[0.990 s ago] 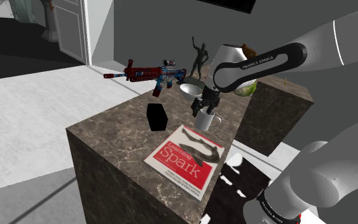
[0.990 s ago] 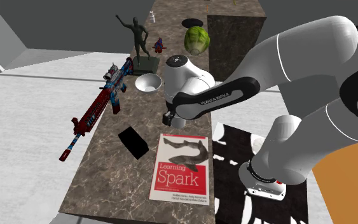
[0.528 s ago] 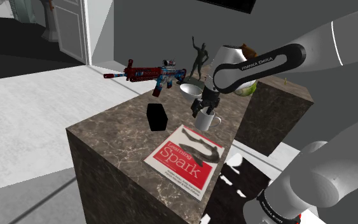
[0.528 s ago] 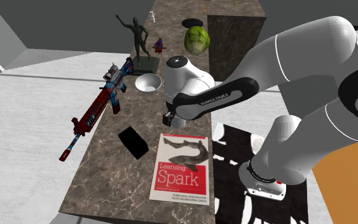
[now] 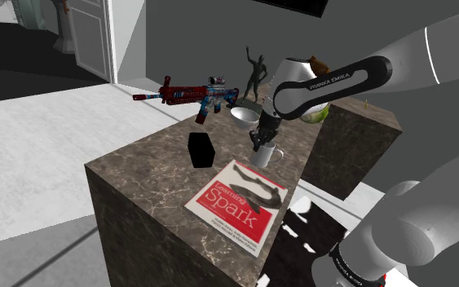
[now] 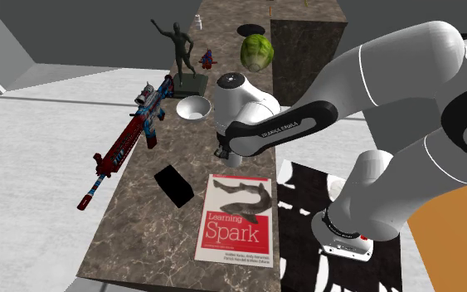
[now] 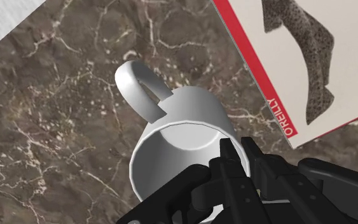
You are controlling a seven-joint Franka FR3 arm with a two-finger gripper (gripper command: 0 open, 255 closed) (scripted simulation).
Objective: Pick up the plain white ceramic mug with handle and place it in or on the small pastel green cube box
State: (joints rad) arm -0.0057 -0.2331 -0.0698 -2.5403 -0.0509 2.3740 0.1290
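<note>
The white mug [image 7: 177, 137] with its handle [image 7: 139, 86] stands on the brown marble counter [image 5: 150, 159], just beyond a red and white book [image 5: 240, 204]. In the wrist view one black finger is inside the mug's rim and the other outside it. My gripper [image 7: 240, 149] is shut on the mug's wall, on the side away from the handle. From the shoulder view the gripper [image 5: 262, 140] comes down onto the mug [image 5: 268, 155] from above. A small cube box [image 5: 200, 150], drawn black, sits on the counter to the shoulder view's left of the mug. The same box [image 6: 174, 184] lies near the book's corner.
A red and blue toy rifle [image 5: 188, 94] overhangs the counter's far edge. A white bowl [image 5: 244, 114] and a dark figurine [image 5: 256, 75] stand just behind the mug. A green round object [image 6: 257, 52] lies further back. The book [image 6: 235, 216] covers the near end.
The fingers have closed from open onto the mug's wall. The arm, mug, box and other things have not visibly moved.
</note>
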